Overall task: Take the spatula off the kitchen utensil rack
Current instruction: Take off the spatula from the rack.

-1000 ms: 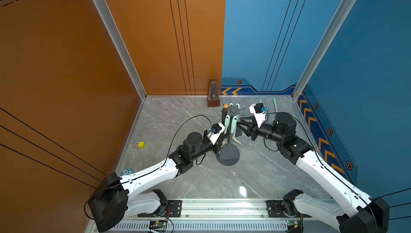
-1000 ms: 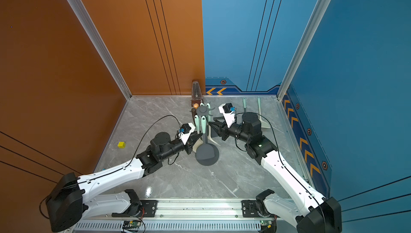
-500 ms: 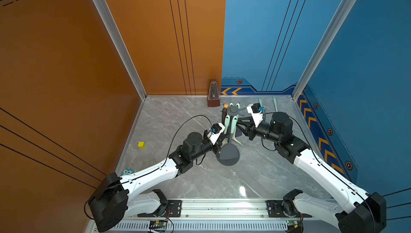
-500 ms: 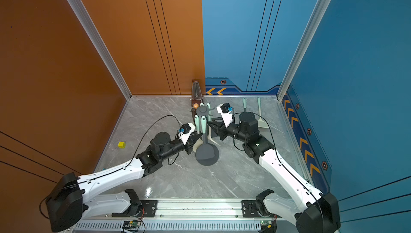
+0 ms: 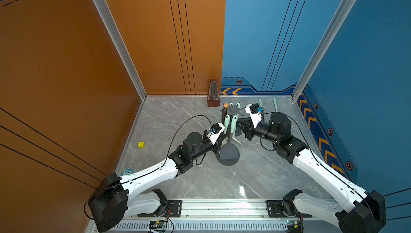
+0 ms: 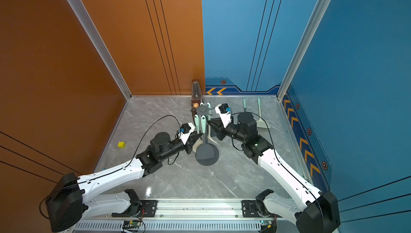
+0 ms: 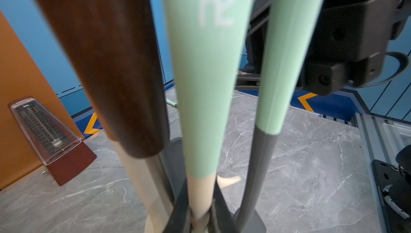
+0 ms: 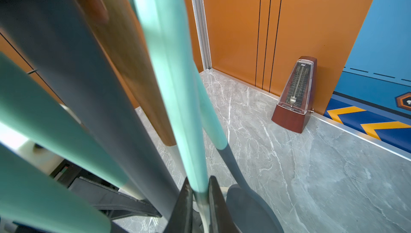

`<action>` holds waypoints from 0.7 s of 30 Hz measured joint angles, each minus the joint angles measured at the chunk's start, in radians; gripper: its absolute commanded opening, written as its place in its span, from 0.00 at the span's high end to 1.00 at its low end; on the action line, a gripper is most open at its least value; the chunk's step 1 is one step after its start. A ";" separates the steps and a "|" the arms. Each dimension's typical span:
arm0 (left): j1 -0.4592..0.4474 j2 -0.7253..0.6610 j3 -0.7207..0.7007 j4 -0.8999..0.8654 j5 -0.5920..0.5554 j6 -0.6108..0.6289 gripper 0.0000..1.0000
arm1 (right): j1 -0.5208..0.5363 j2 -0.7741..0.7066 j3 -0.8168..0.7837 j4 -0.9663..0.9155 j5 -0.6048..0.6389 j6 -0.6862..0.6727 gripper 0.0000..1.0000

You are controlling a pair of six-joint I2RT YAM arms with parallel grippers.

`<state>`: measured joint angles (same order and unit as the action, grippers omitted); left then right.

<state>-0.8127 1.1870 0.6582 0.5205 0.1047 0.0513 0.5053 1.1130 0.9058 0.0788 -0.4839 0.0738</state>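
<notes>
- The spatula (image 8: 169,76), as I read it, is the mint-handled, pale-necked utensil hanging from the kitchen utensil rack (image 5: 233,109) on the side toward the right arm. Its head is hidden, so this is a judgement.
- The right gripper (image 8: 199,184) has its fingers (image 8: 216,205) clamped on the low end of that handle.
- The left gripper (image 7: 201,203) has its fingers (image 7: 178,211) clamped on the cream neck of a second mint-handled utensil (image 7: 206,76) hanging on the same rack.
- Risk: both arms grip things hung on one slim stand. A sideways pull instead of a lift clear of the prong could tip the rack or drag its base.
- Risk: the handles hang crowded together, so the lifted one may knock its neighbours loose. A grip on a smooth tapered handle could also slip.
- The rack also carries a dark-necked mint utensil (image 7: 282,65) and a brown wooden-handled one (image 7: 106,54).
- Two more mint-handled utensils (image 6: 259,109) lie on the counter (image 5: 255,176) near the back wall.
- A metronome (image 5: 213,95) stands behind the rack, and a yellow cube (image 5: 141,144) sits well apart.
</notes>
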 measured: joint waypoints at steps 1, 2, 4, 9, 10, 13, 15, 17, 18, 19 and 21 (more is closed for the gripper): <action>0.000 -0.001 -0.001 0.000 0.000 0.000 0.89 | 0.001 0.000 0.000 0.000 0.003 -0.003 0.93; 0.000 -0.002 -0.001 0.000 0.000 0.000 0.89 | 0.002 -0.001 0.000 0.000 0.007 -0.007 0.94; 0.000 -0.002 -0.002 0.000 0.000 0.000 0.89 | 0.005 -0.004 0.000 0.000 0.015 -0.010 0.95; 0.000 -0.003 -0.002 0.000 0.000 0.000 0.89 | 0.006 -0.018 0.000 -0.004 0.043 -0.019 0.96; 0.000 -0.003 -0.002 0.000 0.000 0.000 0.89 | 0.006 -0.021 0.000 -0.005 0.048 -0.022 0.96; 0.000 -0.003 -0.002 0.000 0.000 0.000 0.89 | 0.006 -0.032 0.000 -0.008 0.076 -0.023 0.96; 0.000 -0.003 -0.002 0.000 0.000 0.000 0.89 | 0.005 -0.037 0.000 -0.011 0.097 -0.025 0.97; 0.000 -0.003 -0.002 0.000 0.000 0.000 0.89 | 0.005 -0.039 0.000 -0.014 0.112 -0.026 0.97; 0.000 -0.003 -0.002 0.000 0.000 0.000 0.89 | 0.005 -0.040 0.000 -0.017 0.120 -0.026 0.97; 0.000 -0.003 -0.002 0.000 0.000 0.000 0.89 | 0.005 -0.042 0.000 -0.018 0.126 -0.026 0.97; 0.000 -0.003 -0.002 0.000 0.000 0.000 0.89 | 0.005 -0.043 0.000 -0.019 0.148 -0.027 0.99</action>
<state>-0.8127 1.1843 0.6559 0.5201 0.1047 0.0517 0.5106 1.0695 0.9054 0.0601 -0.3355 0.0471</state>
